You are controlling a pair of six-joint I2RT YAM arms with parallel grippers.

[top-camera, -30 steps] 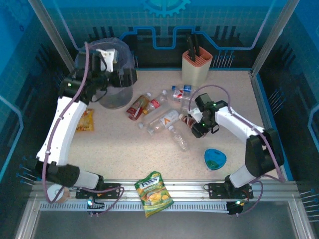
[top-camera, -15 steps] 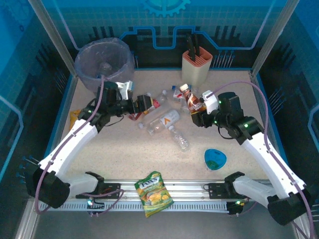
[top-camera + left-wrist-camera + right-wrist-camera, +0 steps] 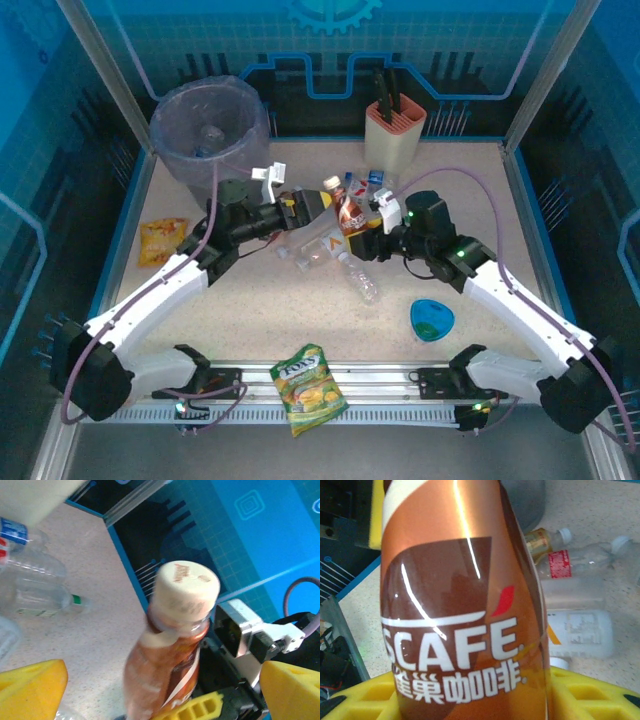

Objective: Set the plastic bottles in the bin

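A brown coffee bottle [image 3: 347, 210] with a cream cap hangs above the middle of the table, and my right gripper [image 3: 366, 223] is shut on its lower body. In the right wrist view the bottle's label [image 3: 460, 630] stands between the yellow fingers [image 3: 590, 690]. My left gripper [image 3: 312, 203] is open just left of it. The left wrist view has the bottle [image 3: 170, 655] standing between the wide-apart yellow fingers [image 3: 30, 690], untouched by them. Several clear bottles [image 3: 330, 243] lie on the table below. The bin [image 3: 210, 125] stands at the back left.
A peach knife holder [image 3: 395, 130] stands at the back centre. A blue bowl [image 3: 432, 320] lies front right. One snack bag [image 3: 160, 241] lies at the left and another [image 3: 310, 386] on the front rail. More clear bottles [image 3: 580, 625] lie behind the held one.
My left arm has swung from the bin to the table's middle with its gripper open. My right gripper has lifted the brown bottle and carried it left, up to the left gripper.
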